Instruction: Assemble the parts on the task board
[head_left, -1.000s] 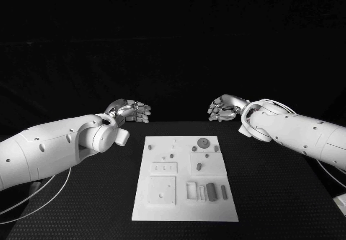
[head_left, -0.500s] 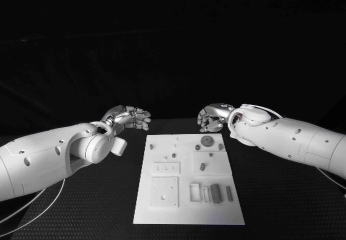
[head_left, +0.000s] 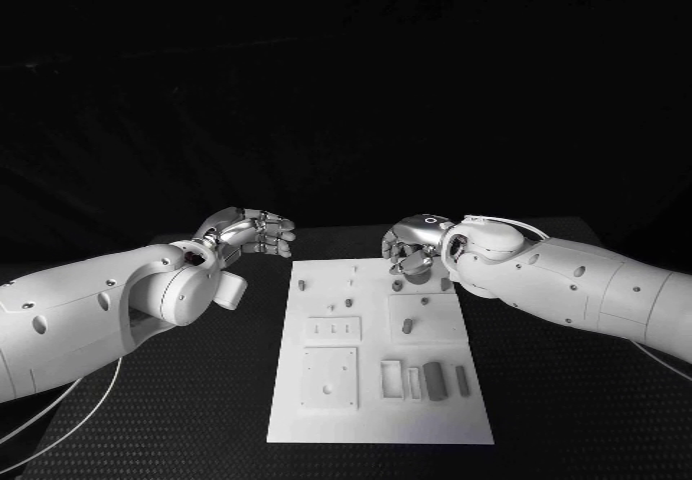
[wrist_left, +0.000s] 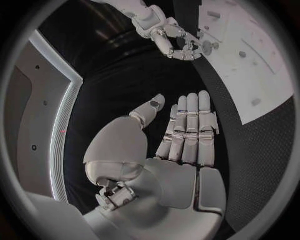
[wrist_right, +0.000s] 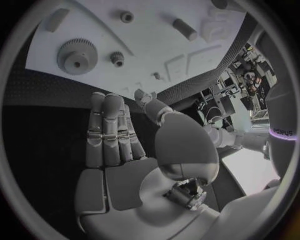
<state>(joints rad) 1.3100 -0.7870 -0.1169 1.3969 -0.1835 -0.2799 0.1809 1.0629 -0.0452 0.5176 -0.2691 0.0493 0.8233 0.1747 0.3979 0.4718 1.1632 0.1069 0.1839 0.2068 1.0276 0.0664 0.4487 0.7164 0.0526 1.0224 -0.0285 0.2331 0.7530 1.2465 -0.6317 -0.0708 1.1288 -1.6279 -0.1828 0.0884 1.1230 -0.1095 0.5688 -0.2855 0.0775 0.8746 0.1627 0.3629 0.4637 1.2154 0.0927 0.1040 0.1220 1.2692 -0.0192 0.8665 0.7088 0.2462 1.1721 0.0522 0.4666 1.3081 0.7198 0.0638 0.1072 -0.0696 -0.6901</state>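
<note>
While both arms hang over the far end of the black table (head_left: 577, 400), the flat white rectangular task board (head_left: 378, 425) lies between them with its small grey parts untouched. The right silver many-fingered hand (head_left: 414, 246) hovers above the board's far right corner, just over the large grey toothed gear (wrist_right: 77, 56) and the much smaller gear (wrist_right: 117, 58) beside it; its fingers are extended side by side, the thumb stands apart, and it holds nothing. The left silver hand (head_left: 254, 231) sits off the board's far left corner, above the table, likewise spread and empty. Nearer the robot, a dark grey block and slimmer bars (head_left: 433, 381) stand in a row by the board's right edge.

The gear looks rigid, light and thin, so I judge it hard to lift flat off the plate: its teeth give purchase, and pinching across the rim from opposite sides seems the surest hold. The small pieces could skid or tip if nudged.
</note>
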